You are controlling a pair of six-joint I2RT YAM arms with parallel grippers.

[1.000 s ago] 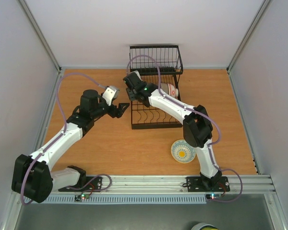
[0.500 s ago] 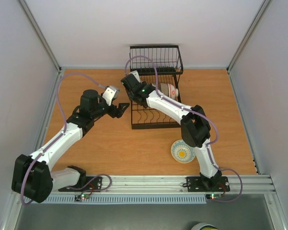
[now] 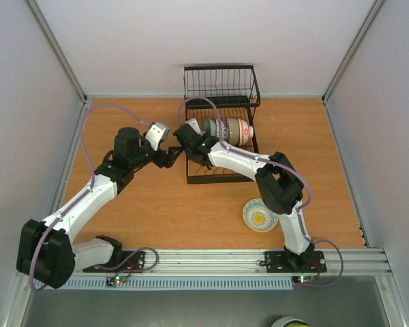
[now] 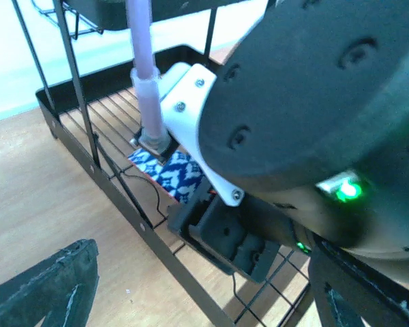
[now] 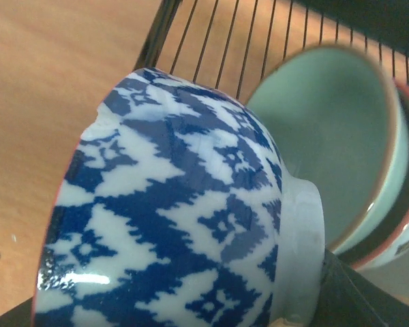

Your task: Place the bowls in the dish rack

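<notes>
A blue-and-white patterned bowl [image 5: 184,218] fills the right wrist view, tipped on its side, with my right gripper [image 3: 186,136] shut on it; one dark finger [image 5: 361,296] shows by its foot. A sliver of the bowl [image 4: 172,174] appears under the right wrist in the left wrist view. It hangs at the left end of the black dish rack [image 3: 242,82]. A green bowl [image 3: 215,129] and a red-rimmed bowl [image 3: 240,130] stand on edge in the rack. My left gripper [image 3: 173,156] is open beside the rack's left side, holding nothing.
A cream bowl with a yellow centre [image 3: 260,215] sits on the wooden table [image 3: 157,218] near the right arm's base. Grey walls close in the table on the left, right and back. The two wrists are very close together.
My right wrist has drawn back toward the rack's near left corner with the bowl, uncovering the green bowl in the rack. The left arm has not moved.
</notes>
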